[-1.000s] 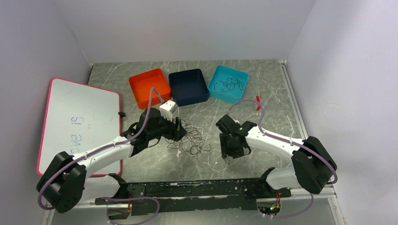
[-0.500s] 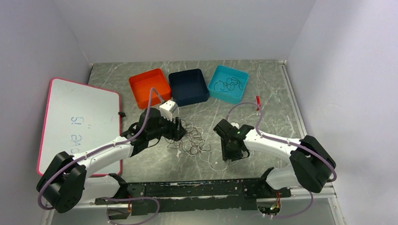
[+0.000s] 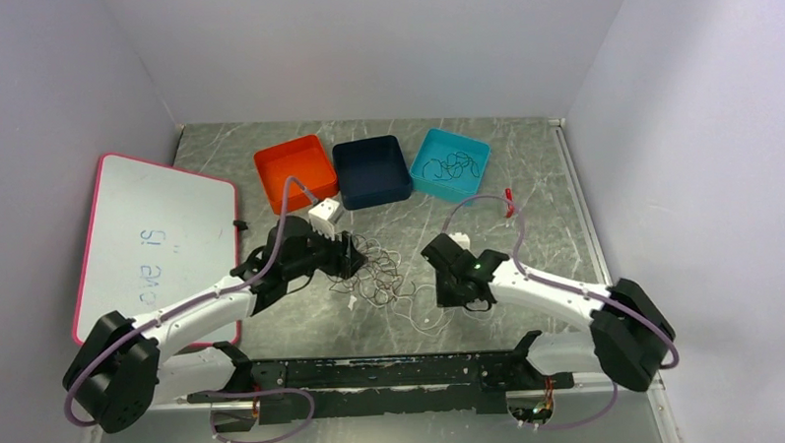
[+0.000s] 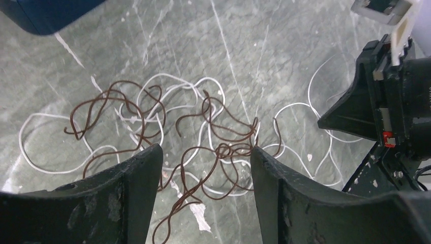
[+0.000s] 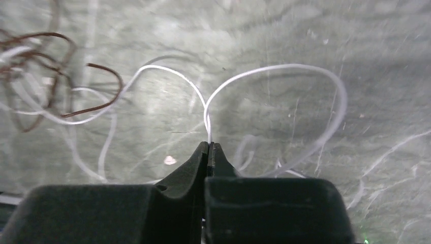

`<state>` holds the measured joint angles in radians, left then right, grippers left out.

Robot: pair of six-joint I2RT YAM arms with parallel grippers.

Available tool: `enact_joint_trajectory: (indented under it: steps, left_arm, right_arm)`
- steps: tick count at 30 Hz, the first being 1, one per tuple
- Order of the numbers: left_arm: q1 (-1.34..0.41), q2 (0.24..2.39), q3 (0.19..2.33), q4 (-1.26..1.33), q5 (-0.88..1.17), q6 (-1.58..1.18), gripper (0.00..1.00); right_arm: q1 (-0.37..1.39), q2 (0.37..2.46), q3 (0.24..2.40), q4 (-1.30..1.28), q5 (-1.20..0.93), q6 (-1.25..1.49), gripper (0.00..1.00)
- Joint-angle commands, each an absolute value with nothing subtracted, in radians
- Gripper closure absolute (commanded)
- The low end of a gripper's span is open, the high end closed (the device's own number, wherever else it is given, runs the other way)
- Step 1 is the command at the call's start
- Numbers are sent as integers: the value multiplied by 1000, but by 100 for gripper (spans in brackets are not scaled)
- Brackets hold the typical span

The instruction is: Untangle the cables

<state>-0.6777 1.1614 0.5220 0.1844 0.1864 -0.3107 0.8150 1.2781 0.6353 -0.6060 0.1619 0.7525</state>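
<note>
Grey marbled table (image 3: 535, 177) between pale walls is what your overhead camera gives you, and only there do you see the pink-rimmed whiteboard (image 3: 153, 240) at far left and three containers along the back: orange bin (image 3: 298, 171), navy bin (image 3: 371, 171), teal bin (image 3: 455, 142). Faint blue marks on the board are too washed out to read. A thin black cable (image 3: 453, 165) lies curled in the teal bin. Your tangle of cables (image 3: 378, 271) sits mid-table between the two arms. Your left wrist camera sorts its colours: a brownish-red cable (image 4: 213, 109) looped over a white cable (image 4: 45, 162), with the left gripper (image 4: 203, 152) wide open, fingers either side of the knot, holding nothing. Your right wrist camera shows the right gripper (image 5: 209, 147) pinched tight on the white cable where two of its loops meet
</note>
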Motion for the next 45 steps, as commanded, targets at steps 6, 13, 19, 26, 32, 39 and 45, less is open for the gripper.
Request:
enact_joint_trajectory:
  steps: [6,13,19,26,32,39,45]
  left_arm:
    - [-673,1063,559,297,213,-283,25]
    - [-671,1130,688,315,267,-167,14]
    - [-667,1194,740,367,323,-152,15]
    - [-667,1255,785,449,431,-184,17]
    - [-667,1319,810,479,505,-179,19]
    - [-667,1362,752,544,561,-207,19]
    - [-668,1406,716,571,576,-217,20]
  right_arm:
    - [821,1073,840,-636,300,518,100]
    - [821,1026,1077,-702,328,312,100]
    - [821,1032,1255,-739,324,254,100]
    - [821,1042,1366,-741,274,191,100]
    - [822,1052,1449,-739,288,179,100]
    - [822,1069,1534,-741,340,160,100]
    - [821,1083,1580,-737,334,156,100]
